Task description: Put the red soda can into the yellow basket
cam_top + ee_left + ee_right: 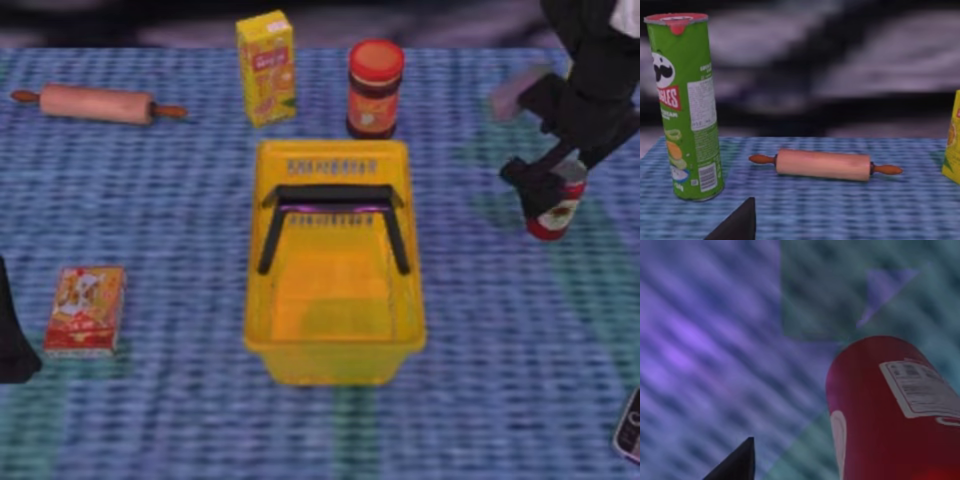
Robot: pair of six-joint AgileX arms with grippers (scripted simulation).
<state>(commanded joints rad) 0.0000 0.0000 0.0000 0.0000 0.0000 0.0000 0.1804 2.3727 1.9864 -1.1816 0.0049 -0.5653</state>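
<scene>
Your basket sits mid-table, looks empty, handles folded across its far half. The can is well to its right, at your right gripper; I can't tell whether the fingers grip it. It's likely light, rigid, slick: grip mid-body. The left arm is parked at the left edge.

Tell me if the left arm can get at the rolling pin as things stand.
Probably yes. The left gripper is parked at the table's left edge, and nothing lies between it and the rolling pin; the red snack box sits off to the side.
</scene>
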